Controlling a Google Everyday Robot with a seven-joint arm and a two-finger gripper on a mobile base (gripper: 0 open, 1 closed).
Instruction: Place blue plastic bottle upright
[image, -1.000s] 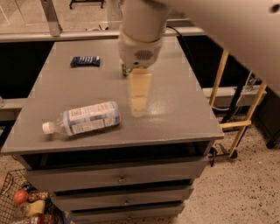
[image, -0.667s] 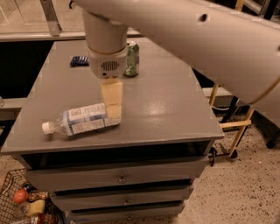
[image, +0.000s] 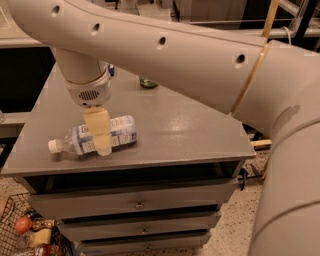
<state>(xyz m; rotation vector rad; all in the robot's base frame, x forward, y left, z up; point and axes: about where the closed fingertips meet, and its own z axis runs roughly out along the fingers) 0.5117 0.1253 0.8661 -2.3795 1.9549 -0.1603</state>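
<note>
Gripper (image: 98, 135) is swinging left onto the blue plastic bottle (image: 122, 131) — bottle lying sideways, uprighting all pending; grip state — cannot tell.

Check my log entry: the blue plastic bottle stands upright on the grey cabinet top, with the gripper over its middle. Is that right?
No. The camera view shows the blue plastic bottle lying on its side on the grey cabinet top, white cap pointing left. The gripper is over its middle, as you wrote.
</note>
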